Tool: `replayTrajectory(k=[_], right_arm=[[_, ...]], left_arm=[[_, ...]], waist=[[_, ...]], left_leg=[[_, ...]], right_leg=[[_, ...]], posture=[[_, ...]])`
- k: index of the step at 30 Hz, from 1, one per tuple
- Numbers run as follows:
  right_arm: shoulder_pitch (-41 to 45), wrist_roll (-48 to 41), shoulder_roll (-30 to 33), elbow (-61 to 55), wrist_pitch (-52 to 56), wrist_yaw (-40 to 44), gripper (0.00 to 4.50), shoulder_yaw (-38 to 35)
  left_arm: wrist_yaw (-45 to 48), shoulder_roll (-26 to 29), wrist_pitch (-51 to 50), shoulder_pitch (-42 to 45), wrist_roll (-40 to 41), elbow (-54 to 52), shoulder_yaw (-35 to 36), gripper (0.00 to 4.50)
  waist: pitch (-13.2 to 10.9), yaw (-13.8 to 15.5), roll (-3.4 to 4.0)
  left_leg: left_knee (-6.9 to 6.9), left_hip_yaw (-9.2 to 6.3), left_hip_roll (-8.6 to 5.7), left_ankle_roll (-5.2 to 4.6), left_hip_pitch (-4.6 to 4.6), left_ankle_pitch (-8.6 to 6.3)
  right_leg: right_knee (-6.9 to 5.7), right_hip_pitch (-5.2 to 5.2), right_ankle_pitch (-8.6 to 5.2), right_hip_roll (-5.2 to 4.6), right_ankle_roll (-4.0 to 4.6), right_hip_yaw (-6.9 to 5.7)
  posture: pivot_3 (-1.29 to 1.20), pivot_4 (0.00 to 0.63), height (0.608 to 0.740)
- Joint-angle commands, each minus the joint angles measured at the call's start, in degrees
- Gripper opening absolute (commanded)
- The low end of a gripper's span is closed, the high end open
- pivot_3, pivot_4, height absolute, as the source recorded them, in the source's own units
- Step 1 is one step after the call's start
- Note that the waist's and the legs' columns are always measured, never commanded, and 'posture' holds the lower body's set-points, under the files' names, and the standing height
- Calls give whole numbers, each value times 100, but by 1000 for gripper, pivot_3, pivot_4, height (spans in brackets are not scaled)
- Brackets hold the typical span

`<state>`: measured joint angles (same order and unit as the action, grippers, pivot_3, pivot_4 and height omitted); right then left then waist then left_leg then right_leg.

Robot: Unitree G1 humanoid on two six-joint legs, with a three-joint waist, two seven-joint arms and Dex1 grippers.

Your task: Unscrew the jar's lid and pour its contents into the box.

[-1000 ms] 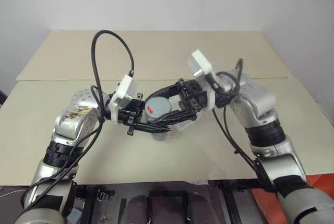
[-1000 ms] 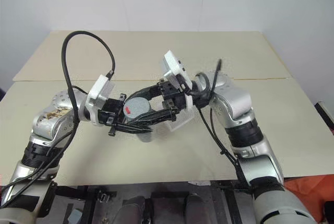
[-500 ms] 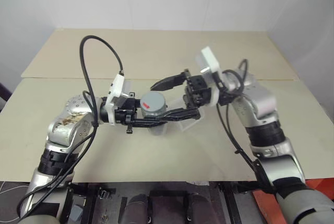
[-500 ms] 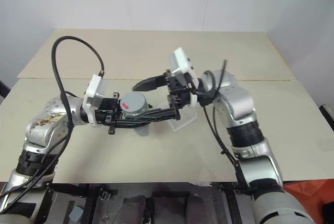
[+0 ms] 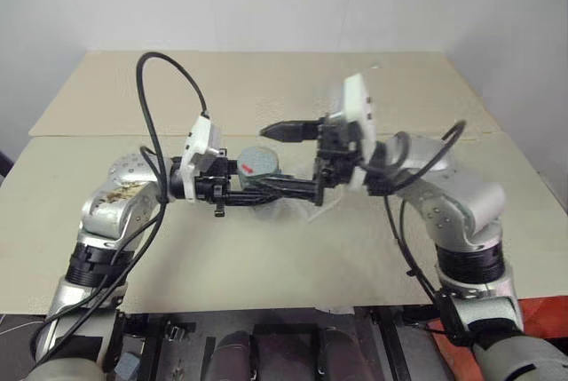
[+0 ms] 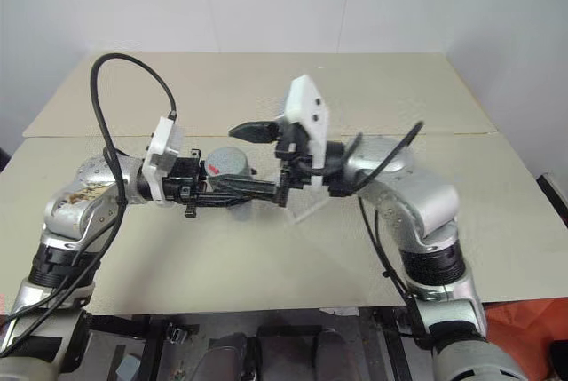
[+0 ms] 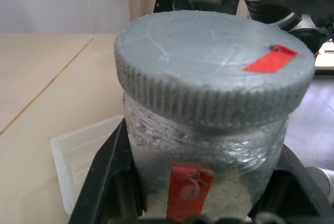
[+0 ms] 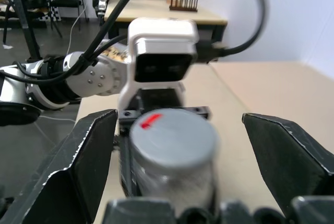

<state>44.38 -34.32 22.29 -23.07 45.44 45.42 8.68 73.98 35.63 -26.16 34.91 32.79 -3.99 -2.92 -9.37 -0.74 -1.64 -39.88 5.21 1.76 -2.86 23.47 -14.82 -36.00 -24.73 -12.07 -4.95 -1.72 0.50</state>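
Observation:
My left gripper (image 5: 264,189) is shut on the silver-grey jar (image 7: 209,151) and holds it upright above the table, with the red stripe (image 7: 190,185) facing its wrist camera. The grey lid (image 5: 258,162) with its red mark sits on the jar. My right gripper (image 8: 180,122) is open and points at the jar from the right. Its fingers (image 5: 288,129) stand on either side of the lid without touching it. The clear box (image 6: 306,208) lies on the table just below and to the right of the jar. The contents are partly visible through the jar's wall.
The beige table (image 5: 266,88) is made of two boards with a seam (image 5: 106,136) running across behind the arms. A white wall stands behind its far edge. Black cables loop up from both wrists.
My right gripper has let go of the lid and opened wide, and its wrist has turned. The lid stays on the jar. My left gripper keeps its hold on the jar.

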Motion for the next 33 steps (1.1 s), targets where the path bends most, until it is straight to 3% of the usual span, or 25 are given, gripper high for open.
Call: replayTrajectory(k=[1,9,33], right_arm=[[241,115,-116,-85,32,-303,4467,51],[394,290,-264,355,-52,-501,4467,93],[259,265,819,830,-150,-395,4467,-548]], left_arm=[[47,-2,98,157,12,-57,45,1939],[61,54,100,84,46,-139,105,1939],[110,176,68,36,125,-164,195,1939]], waist=[[0,0,0],[0,5,0],[0,1,0]], left_leg=[[0,0,0,0,5,0],[-2,1,-1,0,31,1],[-2,0,-1,0,32,1]], right_leg=[[0,-5,0,0,0,0],[-3,-29,0,1,0,1],[-3,-31,0,1,-1,2]], posture=[[0,150,740],[0,150,740],[0,150,740]])
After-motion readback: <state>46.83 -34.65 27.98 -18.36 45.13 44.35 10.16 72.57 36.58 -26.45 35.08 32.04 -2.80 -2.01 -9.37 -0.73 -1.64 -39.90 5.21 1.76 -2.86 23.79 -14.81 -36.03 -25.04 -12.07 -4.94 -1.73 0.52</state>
